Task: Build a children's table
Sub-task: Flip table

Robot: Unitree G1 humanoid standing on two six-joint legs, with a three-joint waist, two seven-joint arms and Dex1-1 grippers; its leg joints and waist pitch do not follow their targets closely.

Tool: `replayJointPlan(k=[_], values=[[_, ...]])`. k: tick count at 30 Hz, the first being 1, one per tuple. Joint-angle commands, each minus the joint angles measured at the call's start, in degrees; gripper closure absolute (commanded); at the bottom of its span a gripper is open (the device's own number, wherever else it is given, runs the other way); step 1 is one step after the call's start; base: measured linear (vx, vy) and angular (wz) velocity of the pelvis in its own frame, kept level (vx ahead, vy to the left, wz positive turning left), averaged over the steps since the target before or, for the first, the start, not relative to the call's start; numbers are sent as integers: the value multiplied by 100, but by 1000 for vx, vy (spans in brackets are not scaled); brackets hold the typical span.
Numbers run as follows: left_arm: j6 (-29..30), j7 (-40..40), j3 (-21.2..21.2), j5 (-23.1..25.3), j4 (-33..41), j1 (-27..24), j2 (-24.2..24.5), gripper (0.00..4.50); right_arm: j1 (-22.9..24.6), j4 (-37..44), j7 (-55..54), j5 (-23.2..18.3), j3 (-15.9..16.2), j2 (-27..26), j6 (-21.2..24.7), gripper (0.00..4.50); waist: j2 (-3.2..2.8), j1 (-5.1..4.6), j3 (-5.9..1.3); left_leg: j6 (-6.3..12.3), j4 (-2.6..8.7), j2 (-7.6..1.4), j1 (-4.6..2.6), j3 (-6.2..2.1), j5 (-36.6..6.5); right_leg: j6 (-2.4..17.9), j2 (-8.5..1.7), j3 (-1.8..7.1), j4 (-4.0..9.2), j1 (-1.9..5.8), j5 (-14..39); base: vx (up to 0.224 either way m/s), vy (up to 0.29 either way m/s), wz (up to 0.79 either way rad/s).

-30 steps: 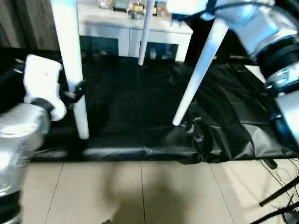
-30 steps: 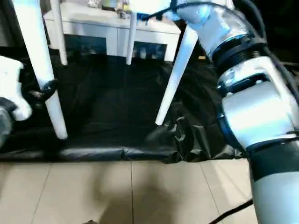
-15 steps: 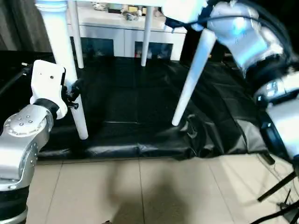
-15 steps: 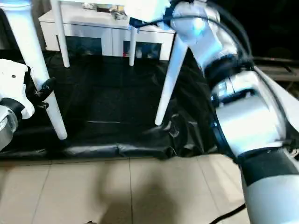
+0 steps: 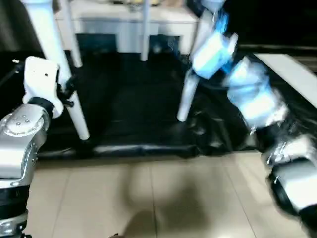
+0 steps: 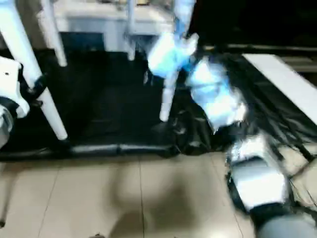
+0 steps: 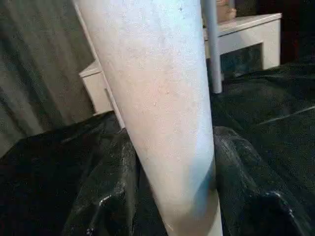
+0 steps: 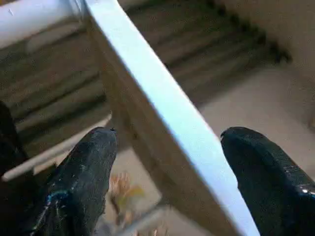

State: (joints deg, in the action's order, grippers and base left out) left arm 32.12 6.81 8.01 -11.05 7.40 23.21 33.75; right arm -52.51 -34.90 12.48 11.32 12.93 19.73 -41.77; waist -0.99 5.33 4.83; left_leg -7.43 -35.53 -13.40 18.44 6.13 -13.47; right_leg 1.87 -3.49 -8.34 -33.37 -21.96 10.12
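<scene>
The children's table stands on its legs on the black-covered work table (image 5: 138,114). My left gripper (image 5: 68,93) is shut on the front left leg (image 5: 57,64), partway down it; that leg (image 7: 167,108) looms close in the left wrist view. The front right leg (image 5: 187,96) rests near the cover's front edge, and two back legs (image 5: 145,34) stand farther off. My right arm (image 5: 247,94) is blurred, reaching up toward the tabletop. In the right wrist view my right gripper (image 8: 167,147) is open, its fingers (image 8: 83,172) on either side of the tabletop's white rim (image 8: 142,88).
A white cabinet (image 5: 124,22) with dark doors stands behind the work table. The cover is wrinkled (image 5: 208,134) near the front right leg. Tiled floor (image 5: 148,198) lies in front. A white board (image 5: 292,69) lies at the right.
The view has shifted and tilted. My right arm has swung lower and nearer, now blurred with motion. My left gripper still holds the front left leg.
</scene>
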Motion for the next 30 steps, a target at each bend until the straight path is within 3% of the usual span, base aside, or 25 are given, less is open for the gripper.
replayJointPlan(k=[1, 2, 3, 4, 5, 6, 7, 8, 9, 10, 11, 13, 14, 16, 18, 19, 20, 24, 30], values=[[-98, 59, -395, 563, -146, 49, 220, 260, 231, 232, -45, -212, -189, 7, 212, 77, -394, 71, -313, 405, 1132, -377, 397, -45, -4514, 169, -168, 177, -610, 579, 1730, -78, -50, -5], [-170, 75, -419, 622, -234, 61, 248, 260, 458, 369, -114, -256, -241, -16, 295, 77, -121, 15, -350, 430, 815, -186, -66, 87, -4100, 232, -306, 582, -343, 142, 1430, 37, -79, -3], [-247, 87, -439, 677, -288, 74, 280, 260, 647, 472, -190, -303, -315, -44, 442, 77, 45, 32, -413, 184, 571, 80, -112, 97, -3410, 177, -437, 635, 110, 79, 2590, 37, -79, -3], [-262, 89, -443, 688, -297, 76, 286, 260, 682, 491, -204, -312, -330, -50, 472, 77, -58, 35, -356, -14, 499, 203, 57, 150, -2805, 51, -552, 646, 246, 111, 3530, 22, -55, -13], [-302, 99, -424, 693, -329, 85, 292, 260, 928, 622, -290, -358, -418, -74, 674, 77, 83, 110, -428, -65, 326, 277, 88, 203, -1856, -359, -513, 636, 406, 28, 4465, -27, -56, -1], [-313, 107, -414, 707, -345, 78, 317, 260, 1120, 770, -311, -397, -476, -96, 840, 77, 64, 157, -500, -47, 345, 295, 161, 201, -1173, -404, -471, 681, 368, 74, 4111, -27, -56, -1], [-313, 107, -414, 707, -345, 78, 317, 260, 1120, 770, -311, -397, -476, -96, 840, 77, 54, 169, -529, -69, 393, 257, 184, 202, -914, -315, -425, 680, 320, 86, 3604, 10, -64, 7], [-306, 125, -398, 740, -336, 23, 385, 260, 1401, 1012, -333, -440, -543, -118, 1026, 77, -28, 130, -512, -152, 432, 206, 251, 211, -673, 19, -294, 604, 207, 78, 2449, 0, 0, 0], [-323, 138, -396, 768, -338, -9, 423, 260, 1524, 1162, -326, -465, -568, -125, 1116, 77, -46, 121, -509, -167, 447, 186, 257, 212, -747, 113, -285, 597, 196, 86, 2284, 0, 0, 0], [-323, 138, -396, 768, -338, -9, 423, 260, 1524, 1162, -326, -465, -568, -125, 1116, 77, -90, 85, -478, -242, 466, 165, 257, 199, -1141, 259, -244, 592, 179, 67, 2275, 0, 0, 0], [-276, 150, -301, 766, -170, -144, 495, 260, 1767, 1399, -394, -516, -666, -149, 1356, 77, -85, 57, -473, -286, 491, 164, 278, 177, -1434, 291, -240, 578, 178, 106, 2338, 0, 0, 0], [-267, 159, -264, 756, -109, -193, 517, 260, 1851, 1498, -419, -553, -707, -163, 1482, 77, -82, 33, -475, -278, 514, 142, 245, 160, -1604, 336, -239, 580, 177, 99, 2276, 0, 0, 0], [-269, 175, -219, 743, -34, -272, 553, 260, 1938, 1556, -480, -629, -803, -190, 1726, 77, -103, -6, -480, -251, 536, 123, 221, 148, -1684, 462, -239, 584, 175, 109, 2009, 0, 0, 0], [-273, 196, -125, 687, 71, -390, 570, 260, 1969, 1465, -499, -807, -933, -217, 2079, 77, -74, -35, -481, -244, 547, 120, 232, 140, -1685, 553, -233, 589, 149, 128, 1830, 0, 0, 0], [-250, 148, -72, 691, 98, -464, 573, 260, 1910, 1323, -505, -899, -1030, -238, 2339, 77, -104, -70, -505, -238, 551, 106, 243, 140, -1472, 736, -244, 599, 115, 169, 1284, 0, 0, 0], [-238, 142, -38, 670, 87, -513, 582, 260, 1850, 1243, -514, -1005, -1129, -276, 2590, 77, -77, -72, -503, -233, 554, 102, 235, 149, -1442, 764, -244, 600, 119, 166, 1199, 0, 0, 0], [-230, 138, -26, 675, 78, -545, 601, 260, 1805, 1177, -508, -1078, -1186, -296, 2721, 77, -104, -77, -504, -235, 549, 111, 228, 151, -1417, 814, -245, 608, 102, 170, 1072, 0, 0, 0], [-251, 166, 218, 699, 34, -705, 795, 260, 1530, 653, -131, -1469, -1367, -312, 3326, 77, -35, -92, -504, -229, 549, 130, 230, 178, -1379, 852, -246, 627, 96, 196, 1073, 0, 0, 0], [-520, 390, 620, 487, -251, -799, 921, 260, 1126, -369, 1100, -1744, -1254, -320, 3588, 77, -39, -162, -485, -157, 538, 132, 230, 187, -1457, 934, -282, 631, 158, 200, 1459, 0, 0, 0]])
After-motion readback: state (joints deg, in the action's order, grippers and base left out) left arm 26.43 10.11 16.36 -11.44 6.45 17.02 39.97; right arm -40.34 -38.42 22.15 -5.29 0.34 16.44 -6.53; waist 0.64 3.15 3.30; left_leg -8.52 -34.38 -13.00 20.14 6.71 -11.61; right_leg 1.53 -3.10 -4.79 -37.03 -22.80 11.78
